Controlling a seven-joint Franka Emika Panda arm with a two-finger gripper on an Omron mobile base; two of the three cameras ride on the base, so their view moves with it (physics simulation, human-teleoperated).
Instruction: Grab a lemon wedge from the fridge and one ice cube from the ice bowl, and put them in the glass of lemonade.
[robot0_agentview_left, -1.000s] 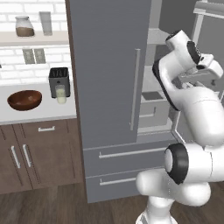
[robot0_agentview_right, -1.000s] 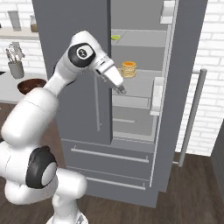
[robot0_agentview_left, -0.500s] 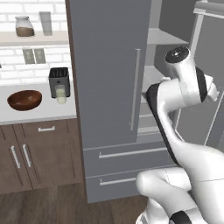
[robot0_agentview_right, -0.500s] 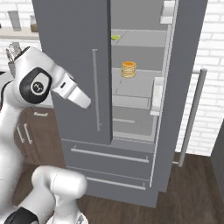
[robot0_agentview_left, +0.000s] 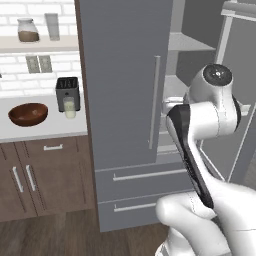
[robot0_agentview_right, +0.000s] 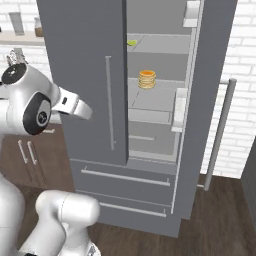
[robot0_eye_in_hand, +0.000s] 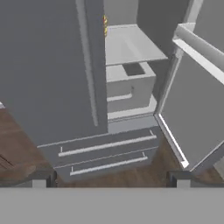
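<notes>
Fridge (robot0_agentview_right: 80, 75) right door open, left shut.
Gripper (robot0_eye_in_hand: 109, 177) fingers spread wide, nothing held, aimed at the drawers. Glass of lemonade (robot0_agentview_left: 70, 107) on counter by ice bowl (robot0_agentview_left: 28, 114), fronting toaster (robot0_agentview_left: 67, 91).

Glossy white rounded arm (robot0_agentview_left: 210, 115) segments (dark joint caps, black bands).

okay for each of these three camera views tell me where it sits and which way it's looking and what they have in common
Left base view: behind the arm's left, facing the fridge and the counter with the ice bowl; white arm at lower right.
Right base view: behind its right, facing the open fridge with a stack of pancakes; arm at left.
Hand view: on the hand, angled down at the fridge drawers; open gripper at bottom.
All share the fridge.
</notes>
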